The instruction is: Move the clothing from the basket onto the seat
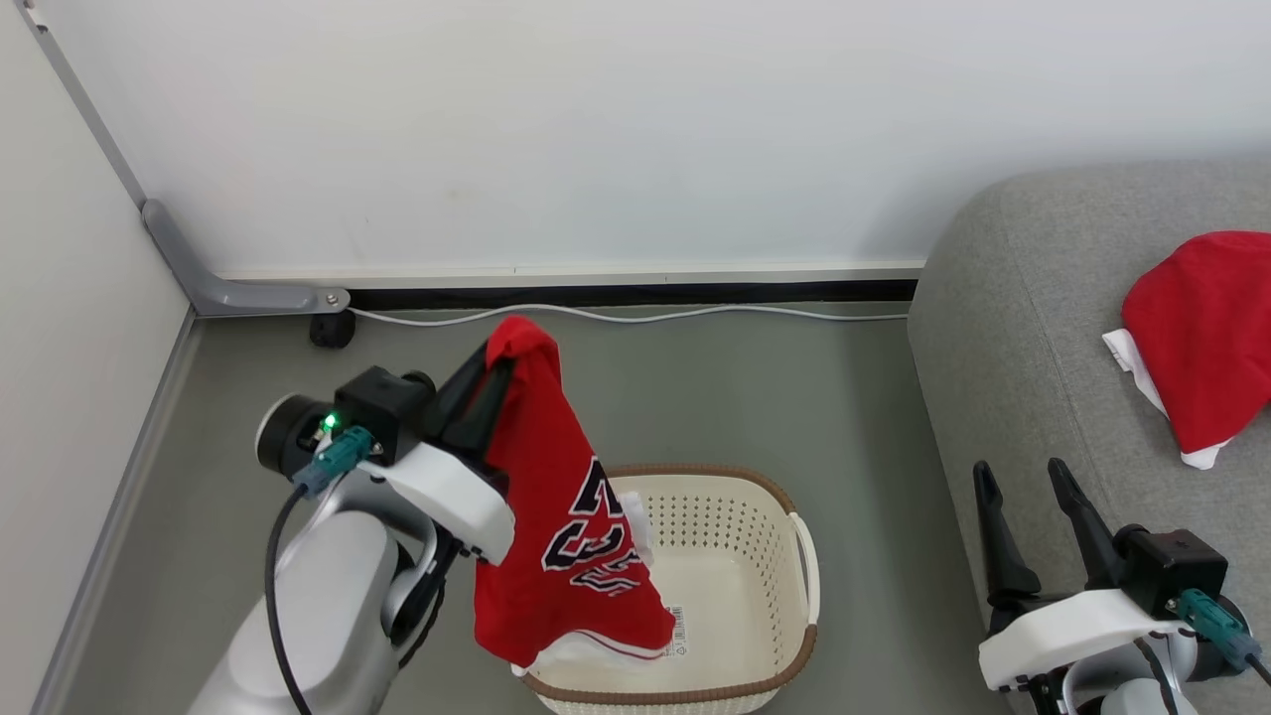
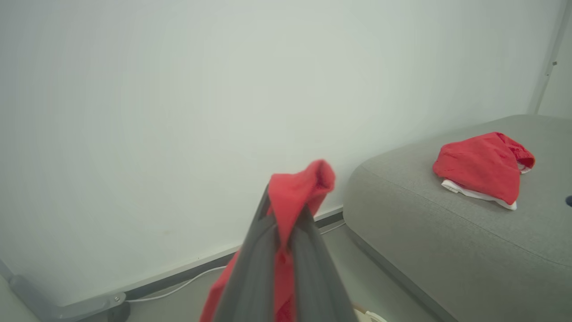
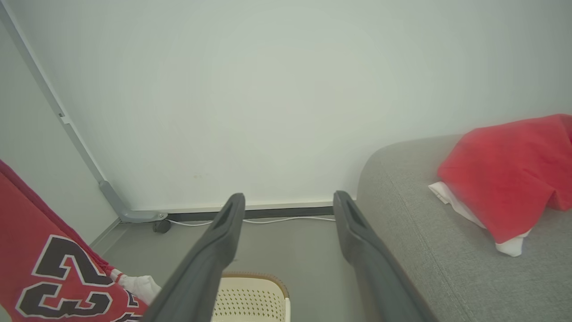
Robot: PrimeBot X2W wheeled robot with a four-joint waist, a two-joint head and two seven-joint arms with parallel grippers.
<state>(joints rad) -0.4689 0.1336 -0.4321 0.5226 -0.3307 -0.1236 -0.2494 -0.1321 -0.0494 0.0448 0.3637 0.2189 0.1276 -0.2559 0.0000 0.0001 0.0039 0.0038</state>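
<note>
Left hand (image 1: 494,369), raised above the floor (image 1: 745,387) at the basket's (image 1: 695,470) left side, is pinched tight on a fold of a red jersey (image 1: 556,516). That jersey hangs from its fingers, showing a black-and-white 23. In the head view its white-trimmed lower end overlaps the basket's left side; whether it touches cannot be told. A barcode sticker (image 1: 676,632) shows on the basket's bottom. Right hand (image 1: 1021,467) is held raised, higher than the grey sofa's top, fingers spread wide, holding nothing. 1 more red garment (image 1: 1206,328) with white trim lies crumpled on the sofa, well apart from both hands. A white cable (image 1: 635,316) runs along the foot of the wall (image 1: 596,129).
</note>
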